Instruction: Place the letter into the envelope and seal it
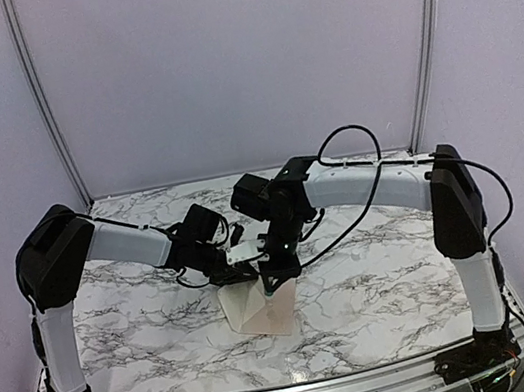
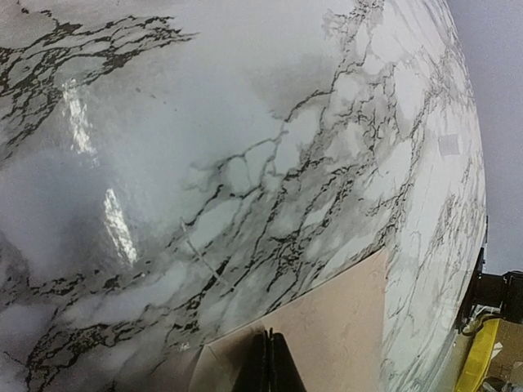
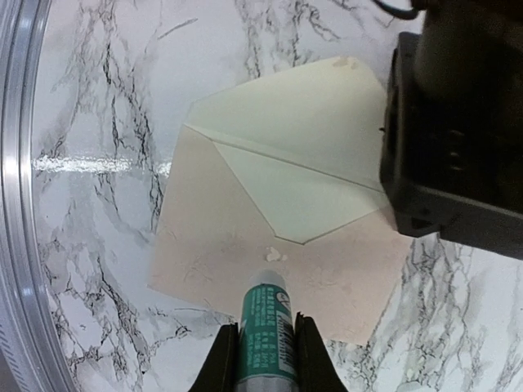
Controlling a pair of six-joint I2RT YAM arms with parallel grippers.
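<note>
I am checking the near side of the envelope (image 3: 245, 245) first. The rail (image 3: 16, 204) is sitting well apart from it, with bare marble table (image 3: 98, 163) between, so I am judging there is room to nudge the paper toward me before any edge matters. On the envelope's body, just outside the point of its V opening, my right gripper (image 3: 265, 331) is clamping a glue stick (image 3: 265, 310) in a narrow hold. The stick's tip is touching the paper beside a white dab of glue (image 3: 274, 256). Drag is what I am worrying about: a tacky tip pushed sideways could wrinkle or pivot the envelope, or smear glue beyond where the flap (image 3: 286, 106) will land. That flap is lying open off the envelope's left side. I am not seeing the letter as a separate sheet; I am guessing it is inside, but cannot tell. At the envelope's far edge my left gripper (image 2: 268, 363), fingers pressed together on nothing, seems to be pinning the paper. The two wrists are crowding each other there, and it may be obstructing the fold. Beyond the envelope, open marble is stretching away.
</note>
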